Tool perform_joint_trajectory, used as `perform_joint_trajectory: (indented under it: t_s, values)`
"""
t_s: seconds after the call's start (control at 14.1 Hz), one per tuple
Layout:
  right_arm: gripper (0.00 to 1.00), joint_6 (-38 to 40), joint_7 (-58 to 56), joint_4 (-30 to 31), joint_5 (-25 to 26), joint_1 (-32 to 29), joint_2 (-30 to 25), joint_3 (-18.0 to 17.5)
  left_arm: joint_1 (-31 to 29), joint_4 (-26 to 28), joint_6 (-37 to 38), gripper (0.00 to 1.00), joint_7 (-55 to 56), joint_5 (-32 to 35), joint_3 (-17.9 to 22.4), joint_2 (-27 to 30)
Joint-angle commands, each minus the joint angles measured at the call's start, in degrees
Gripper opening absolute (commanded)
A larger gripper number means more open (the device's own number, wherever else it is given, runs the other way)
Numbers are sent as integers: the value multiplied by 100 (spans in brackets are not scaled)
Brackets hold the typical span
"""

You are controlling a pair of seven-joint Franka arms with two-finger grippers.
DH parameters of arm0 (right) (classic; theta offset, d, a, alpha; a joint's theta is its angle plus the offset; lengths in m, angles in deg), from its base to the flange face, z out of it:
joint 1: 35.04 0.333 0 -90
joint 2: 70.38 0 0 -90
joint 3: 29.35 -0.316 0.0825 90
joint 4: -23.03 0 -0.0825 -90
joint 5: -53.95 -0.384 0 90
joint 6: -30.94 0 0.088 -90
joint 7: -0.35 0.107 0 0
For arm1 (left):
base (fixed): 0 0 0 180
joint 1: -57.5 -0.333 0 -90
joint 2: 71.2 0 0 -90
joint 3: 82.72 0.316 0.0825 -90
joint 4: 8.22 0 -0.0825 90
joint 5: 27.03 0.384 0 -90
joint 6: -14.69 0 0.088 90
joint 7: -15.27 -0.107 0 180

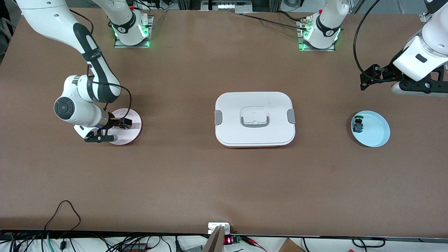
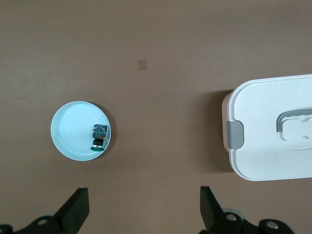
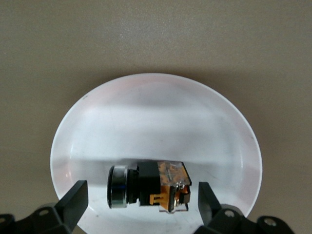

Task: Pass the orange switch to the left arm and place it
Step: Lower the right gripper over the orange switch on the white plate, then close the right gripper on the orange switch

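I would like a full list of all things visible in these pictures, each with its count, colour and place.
box: one, white with grey clips and handle, middle of the table, lid on.
pink plate: one, pale pink, toward the right arm's end of the table.
orange switch: one, black with orange marks, lying on its side in the pink plate.
blue plate: one, light blue, toward the left arm's end of the table.
green switch: one, dark with green cap and blue body, in the blue plate near its rim.
table: one, brown.
right gripper: one, black, low over the pink plate, fingers open either side of the orange switch.
left gripper: one, black, raised over the table near the blue plate, fingers open, empty.
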Motion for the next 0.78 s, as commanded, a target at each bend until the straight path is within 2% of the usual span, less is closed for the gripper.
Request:
perform_joint_trajectory:
  t_s: [0.0, 0.71]
  values:
    - [100, -111, -14, 34, -81, -18, 58, -33, 4, 16, 66, 100, -70, -31, -10, 67]
    - [100, -164, 56, 42, -98, -44, 155, -33, 4, 16, 66, 100, -70, -31, -10, 67]
